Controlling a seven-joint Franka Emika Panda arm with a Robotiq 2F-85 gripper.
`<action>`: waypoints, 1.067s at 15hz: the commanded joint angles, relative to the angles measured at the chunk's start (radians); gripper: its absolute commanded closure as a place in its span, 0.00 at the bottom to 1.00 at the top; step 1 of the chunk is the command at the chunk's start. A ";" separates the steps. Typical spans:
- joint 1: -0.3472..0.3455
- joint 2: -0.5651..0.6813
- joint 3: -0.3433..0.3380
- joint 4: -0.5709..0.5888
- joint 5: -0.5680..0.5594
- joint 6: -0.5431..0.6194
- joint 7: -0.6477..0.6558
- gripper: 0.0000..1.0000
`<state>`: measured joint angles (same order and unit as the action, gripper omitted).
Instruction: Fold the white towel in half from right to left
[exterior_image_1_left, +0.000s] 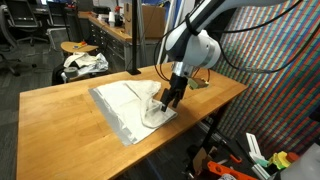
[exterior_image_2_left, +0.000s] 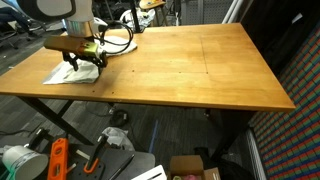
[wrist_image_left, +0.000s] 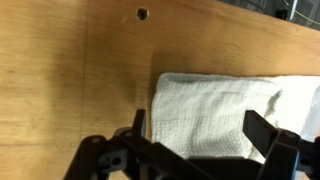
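Note:
The white towel (exterior_image_1_left: 122, 100) lies spread on the wooden table (exterior_image_1_left: 55, 110), and its near right part is humped up in a fold. My gripper (exterior_image_1_left: 172, 100) hangs over that humped end, open. In an exterior view the towel (exterior_image_2_left: 70, 74) shows as a small white patch at the table's near left corner, under the gripper (exterior_image_2_left: 82, 60). In the wrist view the towel (wrist_image_left: 215, 100) fills the space between the fingers (wrist_image_left: 138, 125). My gripper (wrist_image_left: 200, 128) stands wide open astride the cloth with nothing pinched. The towel's left edge lies just inside the left finger.
A stool behind the table carries a mottled cloth bundle (exterior_image_1_left: 85, 63). A small hole (wrist_image_left: 142, 13) marks the bare wood beyond the towel. Boxes and tools (exterior_image_2_left: 60, 160) lie in front of the table. The table's front edge runs close to the towel.

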<state>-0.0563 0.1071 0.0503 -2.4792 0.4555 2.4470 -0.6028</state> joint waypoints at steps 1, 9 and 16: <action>-0.004 -0.184 -0.019 -0.061 -0.015 -0.076 -0.009 0.00; 0.081 -0.260 -0.049 0.082 0.059 -0.099 0.198 0.00; 0.071 -0.179 -0.042 0.165 -0.027 -0.085 0.353 0.00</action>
<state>0.0057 -0.0708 0.0175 -2.3149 0.4313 2.3643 -0.2514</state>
